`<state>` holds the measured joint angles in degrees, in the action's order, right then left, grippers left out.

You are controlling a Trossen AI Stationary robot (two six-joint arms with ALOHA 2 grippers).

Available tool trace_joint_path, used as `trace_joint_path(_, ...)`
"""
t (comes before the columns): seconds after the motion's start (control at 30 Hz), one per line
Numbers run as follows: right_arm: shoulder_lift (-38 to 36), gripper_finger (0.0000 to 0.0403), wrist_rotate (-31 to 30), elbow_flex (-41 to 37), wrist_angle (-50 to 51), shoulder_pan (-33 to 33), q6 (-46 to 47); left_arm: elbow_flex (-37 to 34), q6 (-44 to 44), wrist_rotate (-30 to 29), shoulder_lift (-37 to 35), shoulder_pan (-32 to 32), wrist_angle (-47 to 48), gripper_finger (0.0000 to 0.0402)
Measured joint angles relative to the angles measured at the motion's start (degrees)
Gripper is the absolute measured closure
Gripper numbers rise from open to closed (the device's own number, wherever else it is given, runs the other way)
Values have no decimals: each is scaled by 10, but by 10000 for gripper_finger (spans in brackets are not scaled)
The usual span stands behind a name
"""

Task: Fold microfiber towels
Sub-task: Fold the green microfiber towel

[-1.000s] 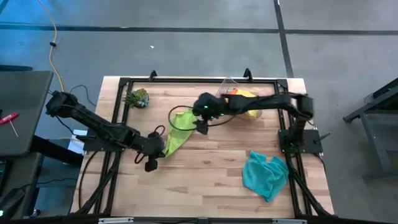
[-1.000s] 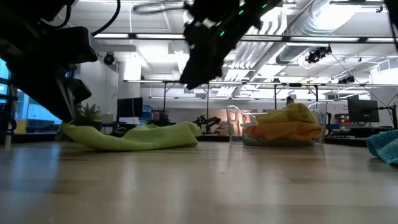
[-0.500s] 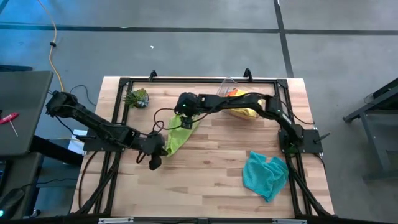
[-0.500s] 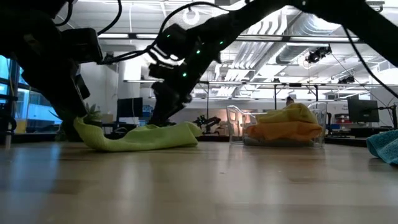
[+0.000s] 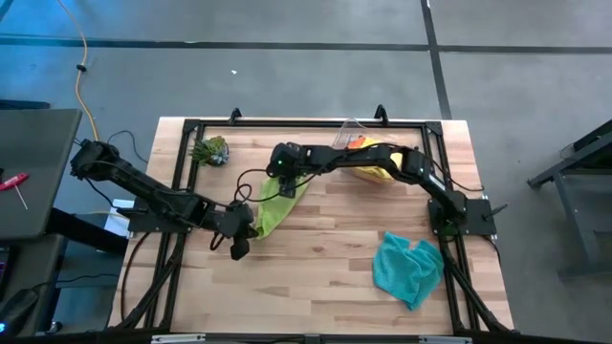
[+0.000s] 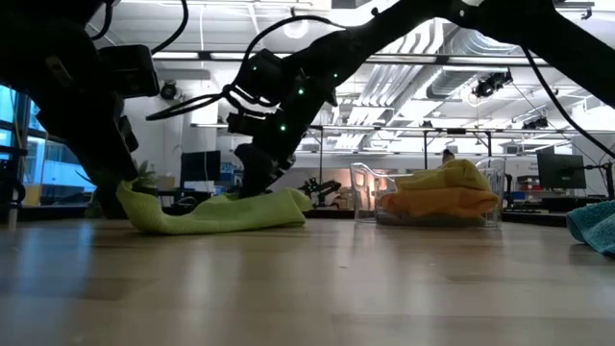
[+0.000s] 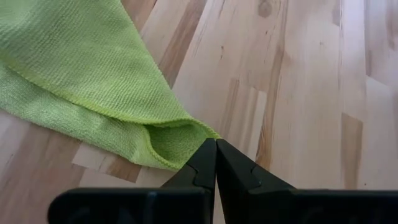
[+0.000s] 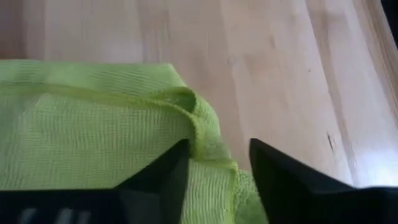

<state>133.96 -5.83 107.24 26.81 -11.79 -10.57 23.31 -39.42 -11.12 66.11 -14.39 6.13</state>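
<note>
Two grippers work one lime towel [image 5: 273,208], which lies stretched on the table [image 5: 316,268] left of centre, toward the back edge. Left gripper [image 7: 216,147] is clenched on the towel's near corner. Right gripper [image 8: 215,163] sits over the towel's far corner, a raised fold of cloth between its parted fingers [image 8: 157,180]. Yellow and orange towels [image 6: 437,192] fill the bin [image 6: 367,197] at the back edge. Teal towel [image 5: 408,268] lies crumpled near the front right corner.
</note>
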Motion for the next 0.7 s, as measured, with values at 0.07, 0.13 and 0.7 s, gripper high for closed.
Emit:
trace_joint_path(0.07,6,290,-1,0,-2,0,1,0,4,0,0,0,0,401)
trace_joint_path(0.13,13,330,-1,-1,2,0,3,0,4,0,0,0,0,401)
trace_joint_path(0.7,-127,402,6,-1,178,-15,35,10,27,-28,-90,29,61,401)
